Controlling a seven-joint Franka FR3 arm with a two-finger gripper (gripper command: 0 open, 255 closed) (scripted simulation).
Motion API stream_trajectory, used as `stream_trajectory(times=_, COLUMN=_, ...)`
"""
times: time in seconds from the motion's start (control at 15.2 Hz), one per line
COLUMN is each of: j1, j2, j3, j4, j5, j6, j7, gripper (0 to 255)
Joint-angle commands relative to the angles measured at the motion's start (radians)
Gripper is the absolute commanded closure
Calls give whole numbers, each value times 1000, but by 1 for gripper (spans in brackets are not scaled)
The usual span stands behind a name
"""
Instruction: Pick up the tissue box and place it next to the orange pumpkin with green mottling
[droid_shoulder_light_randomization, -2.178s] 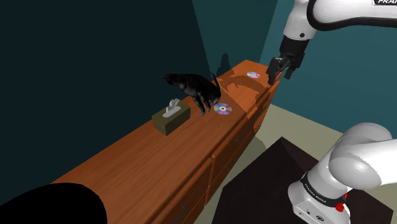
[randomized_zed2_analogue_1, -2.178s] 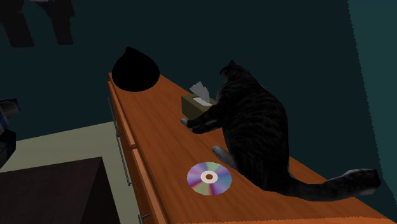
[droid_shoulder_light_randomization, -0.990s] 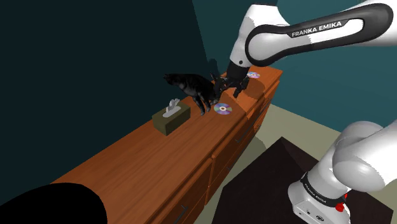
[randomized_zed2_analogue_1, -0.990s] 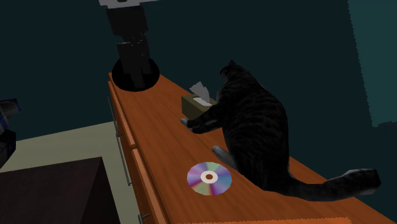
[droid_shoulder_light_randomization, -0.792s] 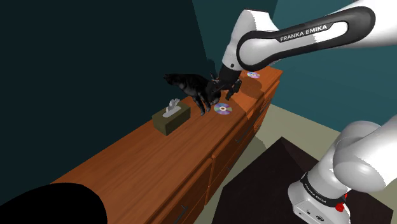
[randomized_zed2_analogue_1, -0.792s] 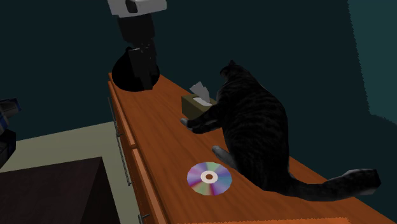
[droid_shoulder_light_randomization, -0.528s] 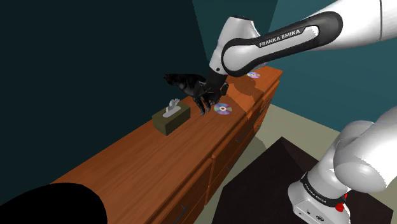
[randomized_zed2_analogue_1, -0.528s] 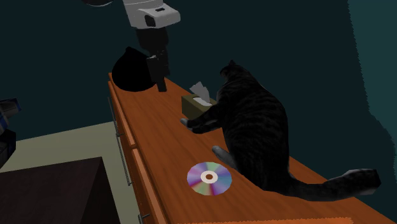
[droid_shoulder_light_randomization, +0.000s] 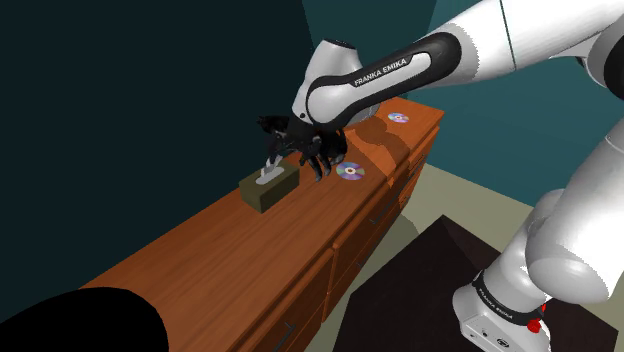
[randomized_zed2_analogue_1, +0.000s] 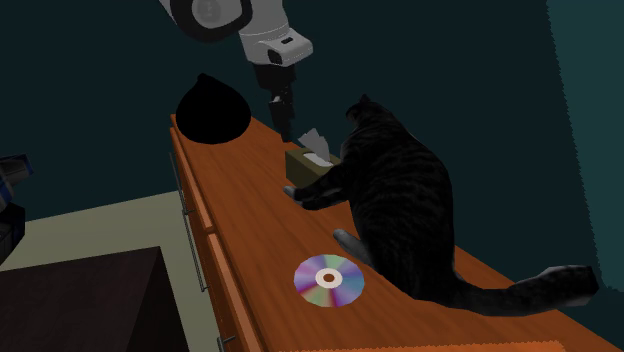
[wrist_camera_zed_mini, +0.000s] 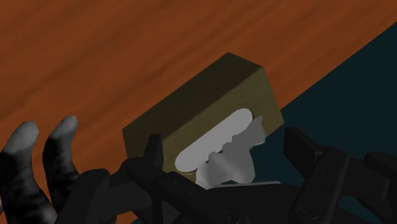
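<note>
The tissue box is olive-brown with a white tissue sticking up, and stands on the wooden dresser top. My gripper hangs just above it, open. In the wrist view the fingers stand apart over the box, on either side of its tissue, without touching it. From the second exterior view the gripper is right above the box. A black pumpkin-shaped blob sits at the dresser's far end, also seen as a black blob in the shoulder view.
A dark tabby cat stands close beside the box with a paw near it. Discs lie on the dresser: disc, disc. Drawers run along the dresser's front; a dark teal wall backs it.
The arm has swung from the dresser's far end, past the cat, toward the shoulder view's left and down over the tissue box. The box and cat have not moved.
</note>
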Motion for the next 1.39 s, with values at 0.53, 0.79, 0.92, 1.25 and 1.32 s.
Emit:
stream_trajectory(times=0.53, j1=31, j2=194, j3=16, j4=133, j5=-5, j6=112, j7=44, gripper=0)
stream_trajectory(times=0.79, j1=36, j2=225, j3=17, j4=142, j5=-8, j6=135, j7=47, gripper=0)
stream_trajectory(times=0.92, j1=36, j2=225, j3=17, j4=142, j5=-8, j6=135, j7=47, gripper=0)
stream_trajectory(times=1.25, j1=36, j2=225, j3=17, j4=142, j5=-8, j6=135, j7=47, gripper=255)
stream_trajectory(times=1.32, j1=36, j2=225, j3=17, j4=142, j5=-8, j6=135, j7=47, gripper=255)
